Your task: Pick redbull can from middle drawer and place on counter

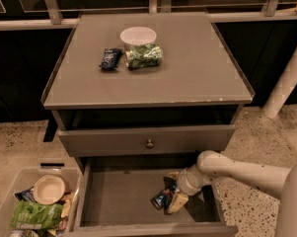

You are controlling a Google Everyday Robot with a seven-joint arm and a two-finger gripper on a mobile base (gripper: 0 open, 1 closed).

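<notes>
While the gripper [173, 197] is down low inside the open middle drawer [118, 196], the job looks to be at the grab step. The redbull can [162, 199] is on the drawer floor, near the right side, touching the gripper. I cannot tell if the gripper has hold of it.

The can is not standing up. It lies slanted, and its long side goes from front left to back right, toward the gripper. I cannot see which end is the top.

I think the next move needs a firm hold, then a lift up past the drawer front [113, 142] with the knob.

Farther back is the desk [197, 73]. A white bowl [138, 35], a green bag [144, 56] and a dark blue packet [111, 59] sit there.
</notes>
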